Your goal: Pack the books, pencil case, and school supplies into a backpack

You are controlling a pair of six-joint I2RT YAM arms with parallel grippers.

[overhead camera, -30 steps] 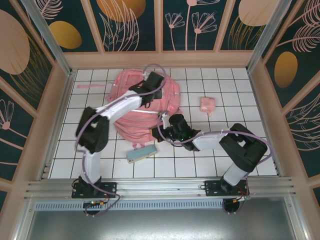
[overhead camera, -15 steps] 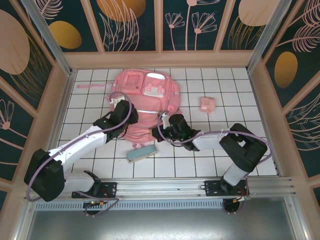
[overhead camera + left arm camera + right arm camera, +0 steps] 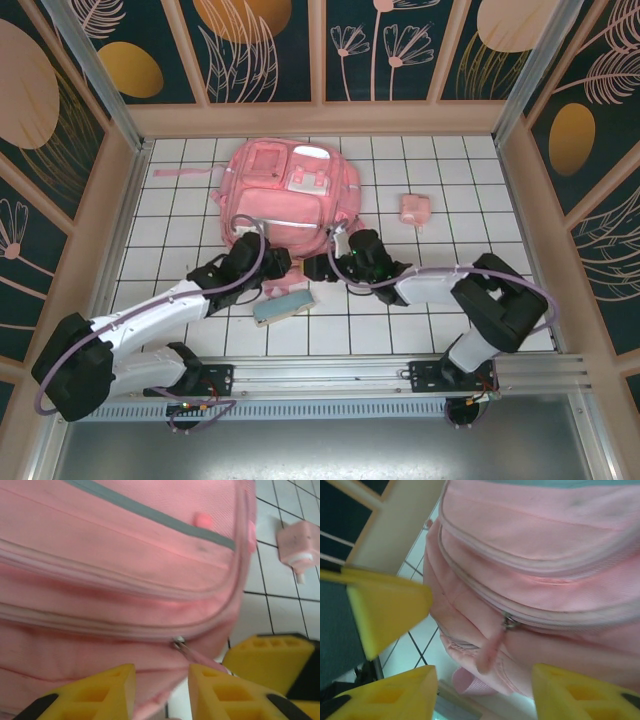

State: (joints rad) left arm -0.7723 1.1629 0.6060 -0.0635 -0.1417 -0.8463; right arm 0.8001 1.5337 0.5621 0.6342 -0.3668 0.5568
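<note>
Since half a second ago, my left hand (image 3: 274,264) has slid down to the backpack's (image 3: 290,190) 6 o'clock edge, near my right hand (image 3: 342,263); pencil case (image 3: 283,307) lies just below on the bench (image 3: 380,332), supplies (image 3: 415,208) at the backpack's 3 o'clock. Left wrist: hand spread, zipper pull (image 3: 179,643) at 12. Right wrist: hand spread, pull at 12.

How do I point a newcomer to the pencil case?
Find the big pink backpack at the middle of the white tiled table. Just off its near edge, toward the arm bases, lies the pencil case. It is the one long, narrow, pale teal pouch; the other loose item, right of the backpack, is small, squarish and pink.
</note>
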